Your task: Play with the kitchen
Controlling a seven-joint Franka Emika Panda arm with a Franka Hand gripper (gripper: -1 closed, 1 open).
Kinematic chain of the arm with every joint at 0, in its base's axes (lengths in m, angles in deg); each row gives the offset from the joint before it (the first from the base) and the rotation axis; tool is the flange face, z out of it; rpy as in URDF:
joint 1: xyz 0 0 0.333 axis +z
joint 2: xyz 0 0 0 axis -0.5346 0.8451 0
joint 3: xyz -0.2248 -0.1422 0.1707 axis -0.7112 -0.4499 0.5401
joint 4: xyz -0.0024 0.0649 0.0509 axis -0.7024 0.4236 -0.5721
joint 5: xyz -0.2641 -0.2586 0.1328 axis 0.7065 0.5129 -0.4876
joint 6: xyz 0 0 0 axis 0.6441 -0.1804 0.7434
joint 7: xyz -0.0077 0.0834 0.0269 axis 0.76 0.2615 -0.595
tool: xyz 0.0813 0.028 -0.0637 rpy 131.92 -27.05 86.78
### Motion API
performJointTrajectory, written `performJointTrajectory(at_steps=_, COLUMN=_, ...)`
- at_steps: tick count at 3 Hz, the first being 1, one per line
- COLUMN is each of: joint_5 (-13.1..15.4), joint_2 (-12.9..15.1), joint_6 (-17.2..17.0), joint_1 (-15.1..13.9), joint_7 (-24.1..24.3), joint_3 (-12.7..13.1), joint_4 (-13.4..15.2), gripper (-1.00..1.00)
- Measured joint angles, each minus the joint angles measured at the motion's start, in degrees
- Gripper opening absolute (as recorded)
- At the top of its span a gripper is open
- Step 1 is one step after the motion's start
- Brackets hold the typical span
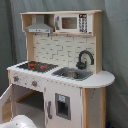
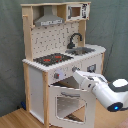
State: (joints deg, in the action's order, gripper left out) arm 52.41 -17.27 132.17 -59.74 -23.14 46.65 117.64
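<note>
The kitchen (image 1: 60,75) (image 2: 55,60) is a tall toy of white panels and light wood. It has a black-red stovetop (image 1: 34,65) (image 2: 51,59), a grey sink (image 1: 73,74) (image 2: 84,50), a black faucet (image 1: 85,58) (image 2: 75,39) and a silver hood (image 1: 40,26) (image 2: 48,20). Its oven door (image 2: 70,102) (image 1: 5,106) hangs partly open, tilted outward. In the second exterior view my white arm reaches in from the lower right. My gripper (image 2: 76,75) is at the knobs, above the door. Only a rounded white part of the arm (image 1: 17,121) shows in the first exterior view.
A grey-green curtain (image 2: 10,50) hangs behind the kitchen. The floor (image 2: 15,119) is light wood. A toy microwave (image 1: 70,22) sits on the top shelf beside the hood.
</note>
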Motion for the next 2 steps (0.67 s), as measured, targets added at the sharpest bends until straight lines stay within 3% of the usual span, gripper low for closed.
performJointTrajectory(at_steps=2, joint_5=0.0, joint_2=0.0, joint_6=2.2, joint_1=7.8, joint_7=1.2, joint_3=-2.7, joint_4=8.6, gripper=1.0)
